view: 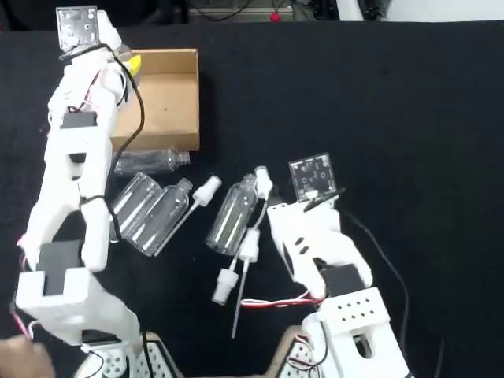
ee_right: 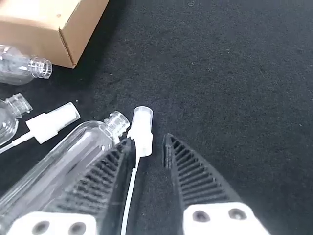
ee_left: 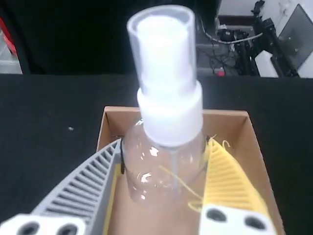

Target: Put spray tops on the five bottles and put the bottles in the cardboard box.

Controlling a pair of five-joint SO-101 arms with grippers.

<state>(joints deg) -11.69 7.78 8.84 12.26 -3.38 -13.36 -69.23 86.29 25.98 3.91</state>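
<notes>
Left gripper (ee_left: 164, 147): pinching the capped bottle (ee_left: 161, 171) between one grey and one yellow ribbed finger, over the cardboard box (ee_left: 247, 132).
Capped bottle: clear rounded plastic with a white spray head under a see-through cap. Its base is hidden below the fingers, so I cannot tell whether it touches the box floor.
Cardboard box: brown, shallow and open-topped, with plain card floor showing around the held bottle. In the high view the left arm covers its left part.
Bottle by the box (view: 153, 161): clear, neck open, lying on its side just beside the box wall on the black table (view: 409, 118).
Bottle pair (view: 150, 209): clear, side by side, partly under the left arm.
Loose spray top (view: 206, 191): white with a thin tube, near the pair's necks.
Middle bottle (view: 234, 213): clear with a threaded open neck, lying beside the right gripper.
Lower spray tops (view: 248, 248): two, white, with long tubes.
Right gripper (ee_right: 148, 142): black ribbed fingers mostly closed, with a white spray top (ee_right: 142, 128) lying between the tips. Whether they touch it is unclear.
</notes>
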